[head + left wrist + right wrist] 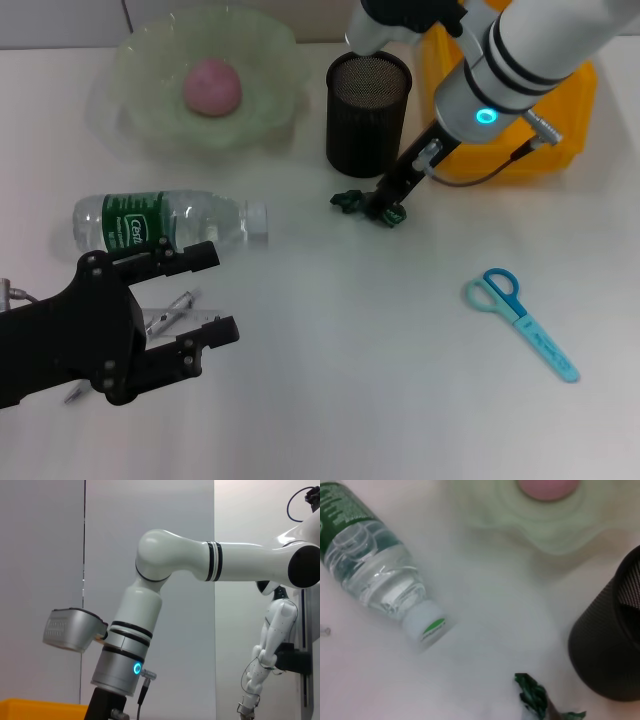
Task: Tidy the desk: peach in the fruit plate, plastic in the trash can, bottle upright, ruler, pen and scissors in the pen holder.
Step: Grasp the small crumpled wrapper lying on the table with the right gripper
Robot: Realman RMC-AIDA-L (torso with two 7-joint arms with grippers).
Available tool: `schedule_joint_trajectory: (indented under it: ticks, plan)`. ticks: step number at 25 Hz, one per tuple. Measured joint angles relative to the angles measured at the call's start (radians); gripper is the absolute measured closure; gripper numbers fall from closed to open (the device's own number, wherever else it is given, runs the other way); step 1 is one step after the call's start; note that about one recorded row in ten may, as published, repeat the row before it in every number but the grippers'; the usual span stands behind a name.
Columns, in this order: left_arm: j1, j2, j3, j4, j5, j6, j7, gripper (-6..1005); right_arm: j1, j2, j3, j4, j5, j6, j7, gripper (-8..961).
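Observation:
The pink peach (pixel 212 86) lies in the pale green fruit plate (pixel 140 120) at the back left. A clear bottle (pixel 165 222) with a green label lies on its side, cap toward the black mesh pen holder (pixel 367 115). Just in front of the holder, my right gripper (pixel 385 208) reaches down, shut on a crumpled green plastic (pixel 352 200) at table level. Blue scissors (pixel 520 320) lie flat at the right front. My left gripper (pixel 215 295) hovers open at the front left, over a silver pen (pixel 172 312). A clear ruler lies under the pen.
The yellow trash can (pixel 570 130) stands at the back right, behind my right arm. The right wrist view shows the bottle (pixel 375 570), the plastic (pixel 531 695), the pen holder (pixel 610 650) and the plate's rim (pixel 555 535).

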Motion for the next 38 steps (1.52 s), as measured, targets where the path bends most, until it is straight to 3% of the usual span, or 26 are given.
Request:
schedule_joint_trajectory:
  ticks: [7, 38]
  plan:
    - [0.0, -0.001, 0.0, 0.0, 0.0, 0.0, 0.001, 364, -0.008, 0.0, -0.062, 0.023, 0.026, 0.052, -0.001, 245]
    - [-0.012, -0.001, -0.002, -0.021, -0.001, -0.007, 0.025, 365, -0.009, 0.0, -0.125, 0.057, 0.039, 0.134, 0.02, 250]
